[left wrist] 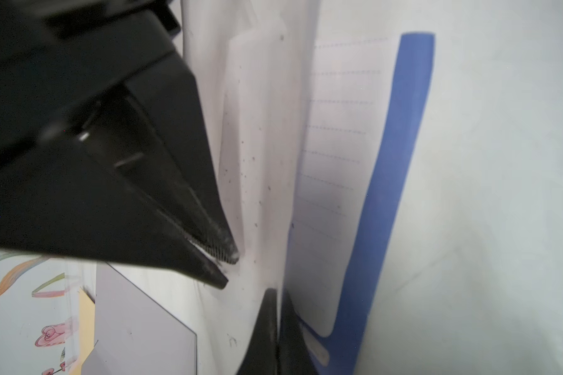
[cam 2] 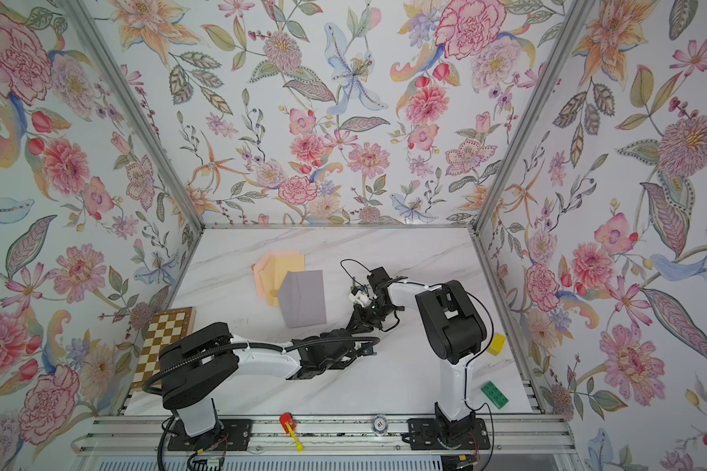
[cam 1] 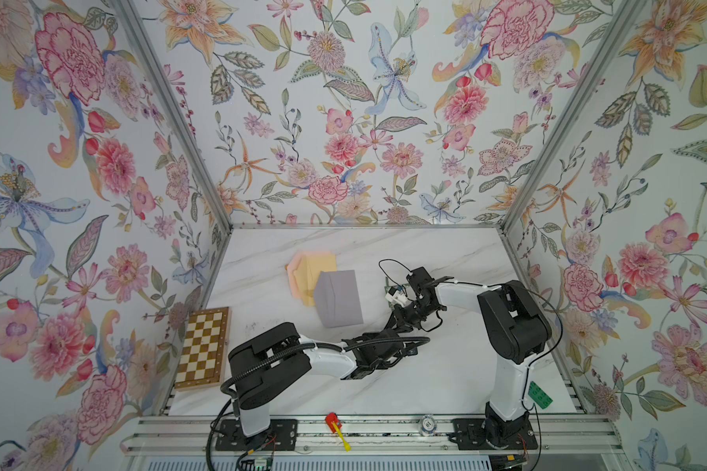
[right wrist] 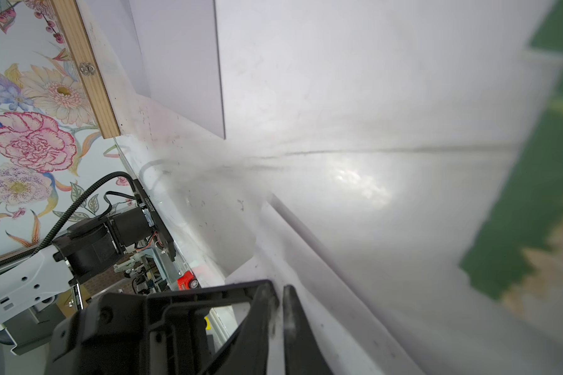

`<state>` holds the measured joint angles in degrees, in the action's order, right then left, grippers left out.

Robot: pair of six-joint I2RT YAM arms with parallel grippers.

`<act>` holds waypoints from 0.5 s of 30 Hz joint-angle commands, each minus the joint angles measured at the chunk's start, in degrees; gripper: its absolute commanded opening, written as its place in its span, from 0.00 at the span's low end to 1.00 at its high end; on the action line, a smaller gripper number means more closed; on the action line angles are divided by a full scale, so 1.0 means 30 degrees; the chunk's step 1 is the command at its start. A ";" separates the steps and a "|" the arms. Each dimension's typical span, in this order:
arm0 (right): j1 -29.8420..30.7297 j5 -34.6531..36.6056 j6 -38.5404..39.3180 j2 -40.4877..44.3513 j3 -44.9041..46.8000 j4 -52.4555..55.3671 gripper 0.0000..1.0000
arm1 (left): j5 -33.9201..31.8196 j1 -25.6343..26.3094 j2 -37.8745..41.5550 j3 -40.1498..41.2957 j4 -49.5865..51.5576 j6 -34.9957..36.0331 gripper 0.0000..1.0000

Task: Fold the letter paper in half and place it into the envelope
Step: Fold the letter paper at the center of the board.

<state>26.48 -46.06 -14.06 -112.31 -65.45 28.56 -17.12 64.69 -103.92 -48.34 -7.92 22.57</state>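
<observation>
The letter paper (left wrist: 335, 156) is white with dotted lines and a blue border, and it curves up from the table. My left gripper (left wrist: 278, 328) is shut on its edge. In the left wrist view the right gripper's fingers (left wrist: 218, 256) pinch another part of the sheet. My right gripper (right wrist: 281, 311) is shut on a fold of the letter paper (right wrist: 355, 246). In both top views the two grippers meet just right of the lavender envelope (cam 1: 337, 299) (cam 2: 303, 299), left gripper (cam 1: 396, 317) below right gripper (cam 1: 405, 304). There the white paper barely shows against the white table.
Yellow and peach envelopes (cam 1: 303, 269) lie under the lavender one. A chessboard (cam 1: 203, 348) sits at the table's left edge. A green brick (cam 2: 494, 394) and a yellow block (cam 2: 496, 343) lie at the right. A red and yellow toy (cam 1: 335, 424) rests on the front rail.
</observation>
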 commanded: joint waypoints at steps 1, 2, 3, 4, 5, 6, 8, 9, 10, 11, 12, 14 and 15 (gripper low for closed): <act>0.0109 0.0229 -0.0454 -0.0548 0.0137 -0.0528 0.13 | 0.0244 0.0235 -0.0254 0.0759 0.0838 0.0331 0.00; 0.0109 0.0261 -0.0491 -0.0592 0.0112 -0.0605 0.13 | 0.0298 0.0235 -0.0198 0.0800 0.0817 0.0383 0.00; 0.0109 0.0294 -0.0553 -0.0645 0.0042 -0.0668 0.13 | 0.0404 0.0236 -0.0109 0.0874 0.0821 0.0368 0.00; 0.0124 0.0304 -0.0625 -0.0732 -0.0020 -0.0726 0.13 | 0.0489 0.0243 -0.0107 0.0878 0.0847 0.0374 0.00; 0.0117 0.0281 -0.0651 -0.0826 -0.0089 -0.0784 0.13 | 0.0493 0.0237 -0.0106 0.0852 0.0880 0.0349 0.00; 0.0138 0.0284 -0.0671 -0.0930 -0.0138 -0.0814 0.13 | 0.0519 0.0244 -0.0132 0.0806 0.0923 0.0358 0.00; 0.0174 0.0446 -0.0675 -0.1150 -0.0279 -0.0886 0.13 | 0.0638 0.0261 -0.0298 0.0639 0.1136 0.0329 0.00; 0.0198 0.0647 -0.0694 -0.1286 -0.0328 -0.0896 0.13 | 0.0832 0.0240 -0.0409 0.0493 0.1357 0.0264 0.00; 0.0239 0.0775 -0.0651 -0.1419 -0.0310 -0.0876 0.13 | 0.0952 0.0247 -0.0526 0.0335 0.1568 0.0249 0.00; 0.0227 0.0876 -0.0644 -0.1465 -0.0277 -0.0872 0.13 | 0.1024 0.0239 -0.0595 0.0218 0.1702 0.0137 0.00; 0.0226 0.1109 -0.0612 -0.1498 -0.0186 -0.0877 0.12 | 0.1150 0.0252 -0.0674 0.0124 0.1837 0.0139 0.00; 0.0226 0.1481 -0.0500 -0.1470 -0.0019 -0.0876 0.12 | 0.1327 0.0243 -0.0685 0.0028 0.1939 0.0044 0.00; 0.0212 0.1623 -0.0455 -0.1442 0.0060 -0.0902 0.12 | 0.1419 0.0238 -0.0716 -0.0001 0.2016 0.0049 0.00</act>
<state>26.68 -46.24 -15.64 -114.72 -65.69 26.09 -16.95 64.77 -103.92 -48.31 -7.99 23.18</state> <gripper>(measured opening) 0.124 0.049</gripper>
